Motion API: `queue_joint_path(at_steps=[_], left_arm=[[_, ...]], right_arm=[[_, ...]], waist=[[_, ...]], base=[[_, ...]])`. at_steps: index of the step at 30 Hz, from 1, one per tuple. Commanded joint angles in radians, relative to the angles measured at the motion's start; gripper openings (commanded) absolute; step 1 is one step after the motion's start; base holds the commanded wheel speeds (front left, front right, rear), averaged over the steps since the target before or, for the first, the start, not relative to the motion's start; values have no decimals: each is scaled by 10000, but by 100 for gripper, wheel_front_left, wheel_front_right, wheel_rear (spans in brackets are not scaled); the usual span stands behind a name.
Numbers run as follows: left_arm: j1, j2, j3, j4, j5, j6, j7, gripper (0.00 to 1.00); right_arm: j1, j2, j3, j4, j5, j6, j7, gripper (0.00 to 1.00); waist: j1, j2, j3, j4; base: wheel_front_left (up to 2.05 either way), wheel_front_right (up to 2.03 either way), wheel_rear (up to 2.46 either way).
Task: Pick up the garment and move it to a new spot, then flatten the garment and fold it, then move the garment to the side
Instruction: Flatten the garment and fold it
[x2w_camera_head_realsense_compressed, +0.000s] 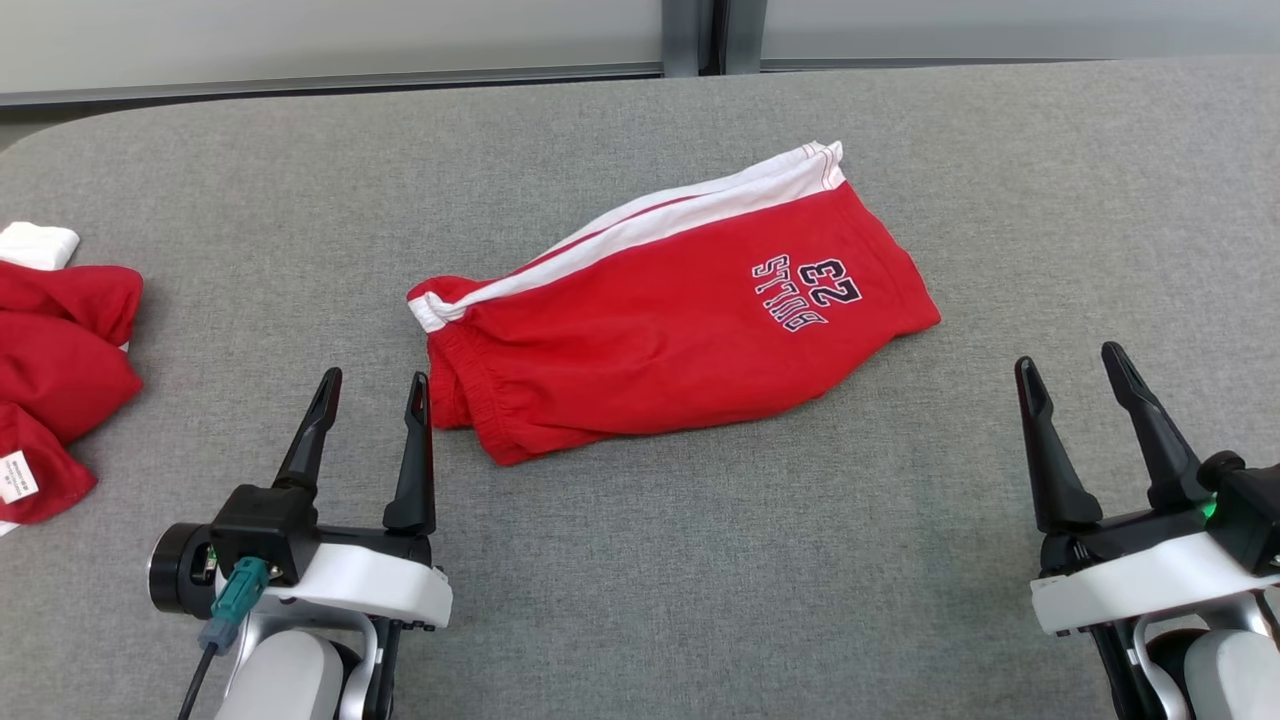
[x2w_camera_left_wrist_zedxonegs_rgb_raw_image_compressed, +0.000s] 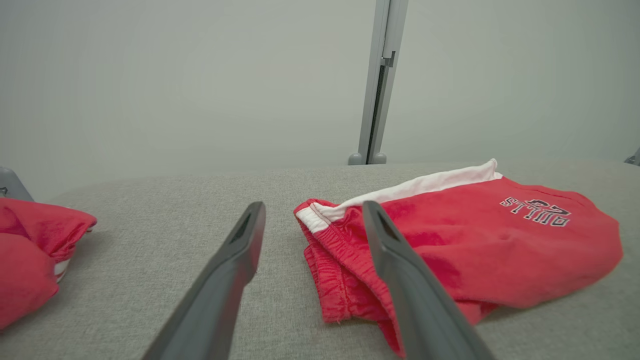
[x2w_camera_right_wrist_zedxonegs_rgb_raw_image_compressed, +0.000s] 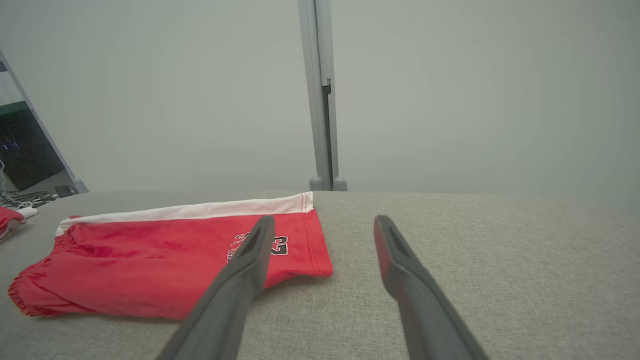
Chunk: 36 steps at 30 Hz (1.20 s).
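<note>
The garment (x2w_camera_head_realsense_compressed: 680, 320) is a pair of red shorts with a white side stripe and a "BULLS 23" print, folded in half and lying in the middle of the grey table. Its waistband end points toward my left gripper (x2w_camera_head_realsense_compressed: 372, 385), which stands open just beside that end, nothing between its fingers. My right gripper (x2w_camera_head_realsense_compressed: 1070, 365) is open too, off to the right of the leg hem, apart from the cloth. The garment (x2w_camera_left_wrist_zedxonegs_rgb_raw_image_compressed: 465, 250) lies under the right finger in the left wrist view. In the right wrist view the garment (x2w_camera_right_wrist_zedxonegs_rgb_raw_image_compressed: 165, 265) lies to the left of the open gripper (x2w_camera_right_wrist_zedxonegs_rgb_raw_image_compressed: 325, 222).
A second heap of red and white clothing (x2w_camera_head_realsense_compressed: 55, 370) lies at the table's left edge, also seen as red clothing (x2w_camera_left_wrist_zedxonegs_rgb_raw_image_compressed: 30, 255) at the left. A pale wall with a grey post (x2w_camera_right_wrist_zedxonegs_rgb_raw_image_compressed: 320, 95) runs behind the table's far edge.
</note>
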Motion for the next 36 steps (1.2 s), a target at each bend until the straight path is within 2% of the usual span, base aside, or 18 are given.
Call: queue_joint_path(at_steps=[1,9,15,19,25,32,33,34,35,36], left_arm=[[92,39,5,0,-9,63,-21,100],[-169,20,-83,-69,-3,66,-22,100],[-507,-139,-159,-276,-28,36,-33,100],[-802,-299,-195,-398,-67,-34,-42,100],[-1151,-539,-249,-490,-21,-151,-46,100],[-1196,-726,-122,-479,90,-241,-48,100],[-1178,-743,-94,-487,103,-250,-48,100],[-1163,-759,-67,-495,122,-260,-48,100],[-1139,-763,-39,-499,148,-278,-49,100],[-1119,-773,-22,-511,161,-285,-49,100]], right_arm=[[100,-11,-35,-101,-31,0,55,100],[-11,-144,-215,-153,49,0,163,100],[-787,-492,-385,302,154,0,478,100],[-1857,-825,-185,1183,365,0,699,100],[-3530,-1255,557,3153,763,0,988,100],[-4471,-1207,1336,4895,1738,2,1575,100],[-4495,-1159,1432,4999,1896,2,1620,47],[-4504,-1150,1525,5046,1999,2,1663,7],[-4531,-1135,1600,5054,2121,2,1624,0],[-4544,-1112,1643,5039,2240,2,1531,0]], waist=[[0,0,4,11],[0,0,231,161],[0,0,863,618],[0,0,1407,1037],[0,0,1981,1529],[0,0,2122,1723],[0,0,2107,1709],[0,0,2089,1690],[0,0,2060,1657],[0,0,2035,1616]], base=[[0,0,0],[0,0,0],[0,0,0],[0,0,0],[0,0,0],[0,0,0],[0,0,0],[0,0,0],[0,0,0],[0,0,0]])
